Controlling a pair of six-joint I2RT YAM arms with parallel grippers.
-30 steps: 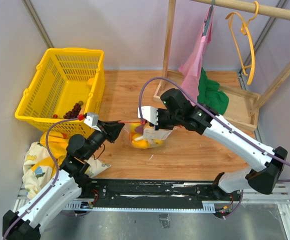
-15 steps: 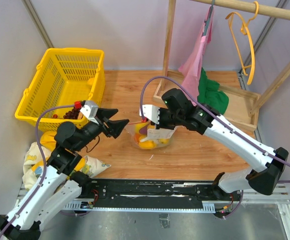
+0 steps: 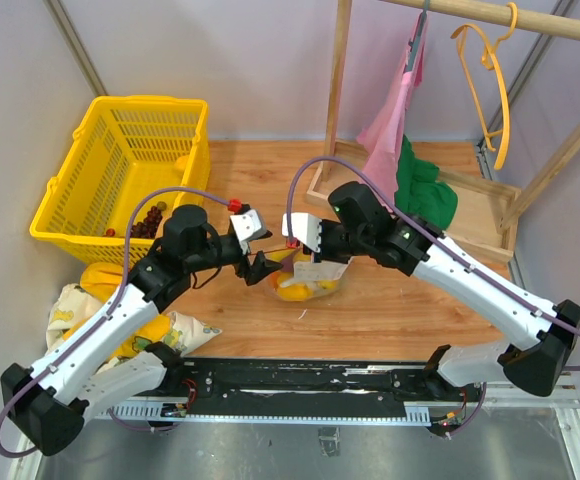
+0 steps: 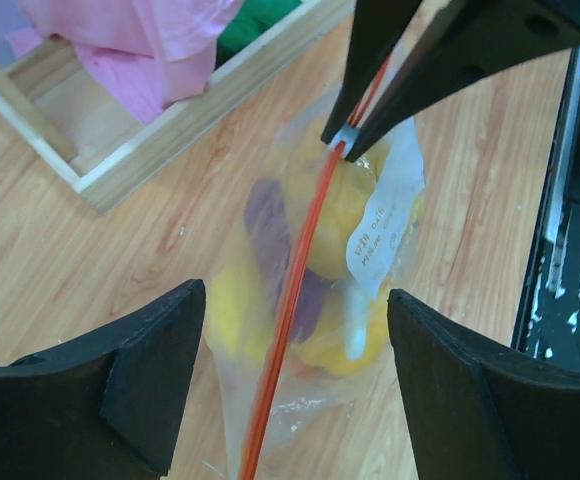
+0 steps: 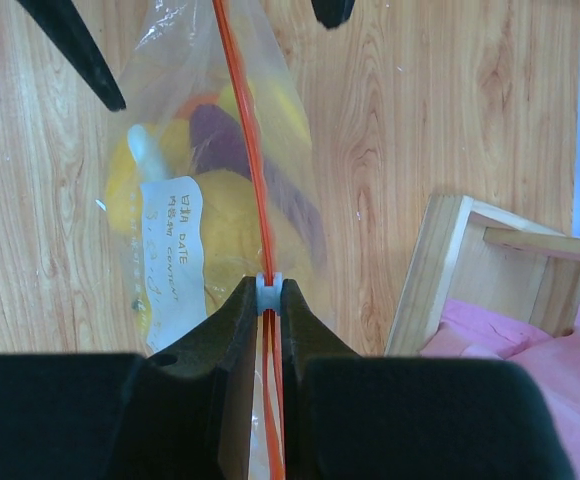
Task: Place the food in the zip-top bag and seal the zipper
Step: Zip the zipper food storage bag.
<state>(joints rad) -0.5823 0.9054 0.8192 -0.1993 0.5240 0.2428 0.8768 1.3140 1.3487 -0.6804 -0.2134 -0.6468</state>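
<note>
The clear zip-top bag hangs just above the wooden table, with yellow food and purple food inside. Its orange-red zipper runs along the top edge. My right gripper is shut on the white slider of the zipper; in the top view it is at the bag's upper end. My left gripper is open, one finger on each side of the bag and the zipper, touching neither. In the top view the left gripper is at the bag's left end.
A yellow mesh basket holding dark grapes stands at the back left. Printed snack packets lie at the near left. A wooden rack base with pink cloth and green cloth stands to the right.
My left arm has swung right, from the far end of the stretched zipper to the bag, and its gripper now stands open astride it. The right gripper has stayed on the slider.
</note>
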